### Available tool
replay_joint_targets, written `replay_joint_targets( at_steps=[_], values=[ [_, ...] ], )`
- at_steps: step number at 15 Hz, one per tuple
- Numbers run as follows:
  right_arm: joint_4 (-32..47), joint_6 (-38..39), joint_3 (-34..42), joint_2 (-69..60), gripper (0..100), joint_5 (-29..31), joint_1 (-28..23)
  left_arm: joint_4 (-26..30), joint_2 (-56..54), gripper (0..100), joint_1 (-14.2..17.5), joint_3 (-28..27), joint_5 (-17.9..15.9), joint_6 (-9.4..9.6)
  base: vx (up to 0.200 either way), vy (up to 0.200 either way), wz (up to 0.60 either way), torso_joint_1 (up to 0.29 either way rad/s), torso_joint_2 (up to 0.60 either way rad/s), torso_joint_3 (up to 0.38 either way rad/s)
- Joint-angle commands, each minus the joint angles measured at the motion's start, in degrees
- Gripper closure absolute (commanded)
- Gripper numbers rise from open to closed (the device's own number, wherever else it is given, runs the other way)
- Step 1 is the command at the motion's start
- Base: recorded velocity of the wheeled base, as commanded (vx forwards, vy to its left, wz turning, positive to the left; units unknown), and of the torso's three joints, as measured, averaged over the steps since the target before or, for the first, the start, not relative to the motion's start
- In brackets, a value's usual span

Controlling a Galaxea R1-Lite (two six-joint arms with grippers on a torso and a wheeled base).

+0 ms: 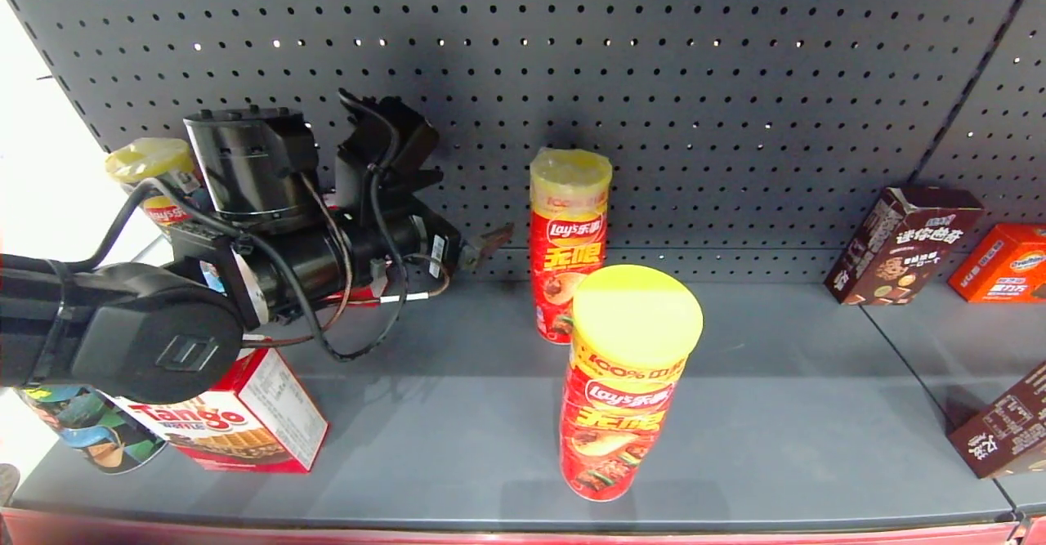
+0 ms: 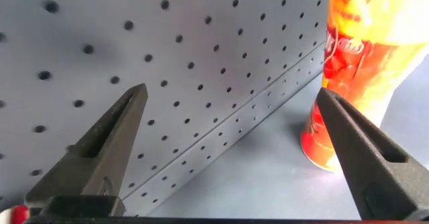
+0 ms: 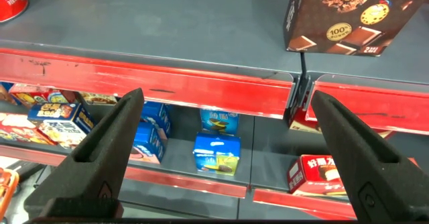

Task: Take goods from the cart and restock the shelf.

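Observation:
Two red chip cans with yellow lids stand upright on the grey shelf (image 1: 784, 414): one at the back (image 1: 569, 243) by the pegboard, one nearer the front edge (image 1: 625, 381). My left gripper (image 1: 489, 244) hovers low over the shelf by the pegboard, just left of the back can and apart from it. In the left wrist view this gripper (image 2: 232, 93) is open and holds nothing, with the back can (image 2: 355, 70) beside one finger. My right gripper (image 3: 228, 96) is open and holds nothing, in front of the red shelf edge (image 3: 167, 80).
A third chip can (image 1: 151, 169) stands behind my left arm. A red wafer box (image 1: 237, 422) and a dark can (image 1: 90, 439) sit at the front left. Brown boxes (image 1: 903, 243) (image 1: 1005, 435) and an orange box (image 1: 1001, 263) stand on the right. A lower shelf holds blue boxes (image 3: 218, 150).

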State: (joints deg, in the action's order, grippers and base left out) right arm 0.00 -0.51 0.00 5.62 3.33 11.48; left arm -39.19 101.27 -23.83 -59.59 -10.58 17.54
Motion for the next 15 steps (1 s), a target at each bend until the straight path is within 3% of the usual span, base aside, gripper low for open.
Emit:
replay_joint_targets(
  at_steps=[1, 7, 8, 10, 13, 14, 15],
  values=[
    [0.00, -0.02, 0.00, 0.09, 0, 0.01, 0.03, 1.40, -2.83, 0, -0.07, -0.18, 0.21, -0.05, 0.000, 0.000, 0.00, 0.000, 0.00, 0.000],
    [0.00, -0.02, 0.00, 0.09, 0, 0.01, 0.03, 3.51, -14.17, 0, 0.10, 4.48, 1.88, -0.84, 0.000, 0.000, 0.00, 0.000, 0.00, 0.000],
    [0.00, -0.02, 0.00, 0.09, 0, 0.01, 0.03, 3.51, -18.21, 0, 0.10, 6.77, 2.32, -2.86, 0.000, 0.000, 0.00, 0.000, 0.00, 0.000],
    [0.00, -0.02, 0.00, 0.09, 0, 0.01, 0.03, 3.77, -25.77, 0, -0.43, 12.57, 2.93, -3.66, 0.000, 0.000, 0.00, 0.000, 0.00, 0.000],
    [0.00, -0.02, 0.00, 0.09, 0, 0.01, 0.03, 3.86, -41.06, 0, -0.51, 27.33, 4.69, -4.01, 0.000, 0.000, 0.00, 0.000, 0.00, 0.000],
    [0.00, -0.02, 0.00, 0.09, 0, 0.01, 0.03, 3.95, -47.13, 0, -0.43, 32.25, 4.69, -4.97, 0.000, 0.000, 0.00, 0.000, 0.00, 0.000],
    [0.00, -0.02, 0.00, 0.09, 0, 0.01, 0.03, 4.04, -49.76, 0, -0.43, 33.66, 4.69, -5.76, 0.000, 0.000, 0.00, 0.000, 0.00, 0.000]
  ],
)
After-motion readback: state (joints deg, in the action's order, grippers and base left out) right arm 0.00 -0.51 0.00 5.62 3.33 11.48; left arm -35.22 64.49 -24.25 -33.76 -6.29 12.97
